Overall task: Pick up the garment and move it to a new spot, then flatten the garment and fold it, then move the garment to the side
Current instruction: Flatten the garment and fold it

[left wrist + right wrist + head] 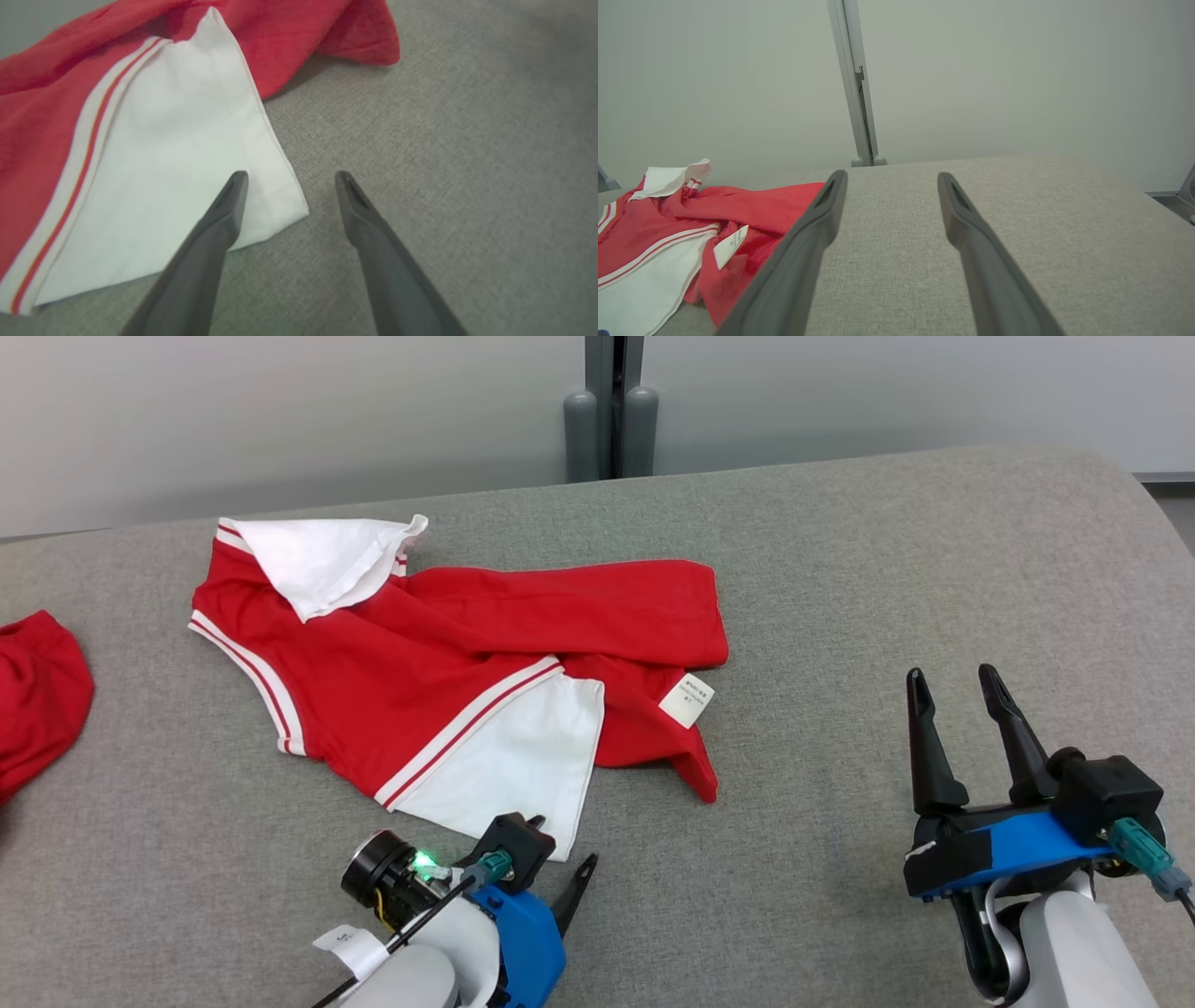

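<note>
1. Grey woven surface: spread across the head view, its near and side edges cut off by the frame, its far edge meeting a pale wall.
2. The garment: lying crumpled left of centre on that surface, folded over itself with white inside panels turned out. Much of the red cloth buried under its own folds; any print too hidden to make out.
3. Another red cloth: at the left border, mostly cut off, kind impossible to tell.
4. Right gripper: well to the right of the garment, over bare surface, fingers spread wide, nothing between them.
5. Left gripper: just at the garment's near white corner, fingers wide apart and holding nothing. One fingertip over the white cloth, the other over bare grey; touching or hovering, cannot tell. Half hidden by its own wrist in the head view.
6. Small white label: on the garment's right side, print too small to read.
</note>
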Robot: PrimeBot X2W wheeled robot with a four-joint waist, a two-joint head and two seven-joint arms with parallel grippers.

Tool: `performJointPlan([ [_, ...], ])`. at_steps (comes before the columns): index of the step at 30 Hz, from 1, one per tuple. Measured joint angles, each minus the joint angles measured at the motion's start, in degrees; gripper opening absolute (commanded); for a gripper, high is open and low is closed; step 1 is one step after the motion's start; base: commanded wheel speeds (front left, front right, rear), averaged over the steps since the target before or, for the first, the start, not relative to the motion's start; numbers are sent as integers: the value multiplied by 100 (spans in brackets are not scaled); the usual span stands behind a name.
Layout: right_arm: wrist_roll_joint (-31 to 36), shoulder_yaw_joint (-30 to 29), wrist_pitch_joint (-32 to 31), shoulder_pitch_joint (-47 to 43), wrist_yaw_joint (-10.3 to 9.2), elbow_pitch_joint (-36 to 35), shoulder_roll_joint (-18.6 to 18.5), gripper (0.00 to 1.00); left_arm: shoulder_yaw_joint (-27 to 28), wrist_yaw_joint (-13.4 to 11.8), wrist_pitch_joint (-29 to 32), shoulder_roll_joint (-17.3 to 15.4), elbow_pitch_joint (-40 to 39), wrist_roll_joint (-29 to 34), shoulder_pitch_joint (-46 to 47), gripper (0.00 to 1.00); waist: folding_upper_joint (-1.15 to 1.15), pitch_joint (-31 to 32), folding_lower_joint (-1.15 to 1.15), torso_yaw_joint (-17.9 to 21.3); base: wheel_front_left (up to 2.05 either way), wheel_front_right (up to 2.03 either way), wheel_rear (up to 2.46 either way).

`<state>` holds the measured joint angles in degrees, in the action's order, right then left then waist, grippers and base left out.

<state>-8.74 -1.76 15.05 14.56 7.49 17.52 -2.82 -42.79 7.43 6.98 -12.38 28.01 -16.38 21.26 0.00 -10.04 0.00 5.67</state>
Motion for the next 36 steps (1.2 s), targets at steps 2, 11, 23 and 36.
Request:
performJointPlan([
  [2, -1, -1, -1, 4, 0, 0, 0, 100, -45, 0, 7, -23, 107, -69, 5, 100, 0, -17, 0, 19, 0, 0, 0],
  [11, 0, -13, 0, 23, 0, 5, 0, 100, -62, 1, -316, 76, 804, -233, 218, 100, 0, -56, 0, 81, 0, 0, 0],
  [23, 52, -76, -1, -13, 0, 23, 0, 100, -46, 0, -1279, 257, 1477, -412, 510, 0, 0, 93, 0, -85, 0, 0, 0],
  [36, 0, -90, -1, -283, 0, 81, 1, 100, 241, -369, -1656, -253, 389, -649, -30, 0, 0, 433, 0, -747, 0, 0, 0],
])
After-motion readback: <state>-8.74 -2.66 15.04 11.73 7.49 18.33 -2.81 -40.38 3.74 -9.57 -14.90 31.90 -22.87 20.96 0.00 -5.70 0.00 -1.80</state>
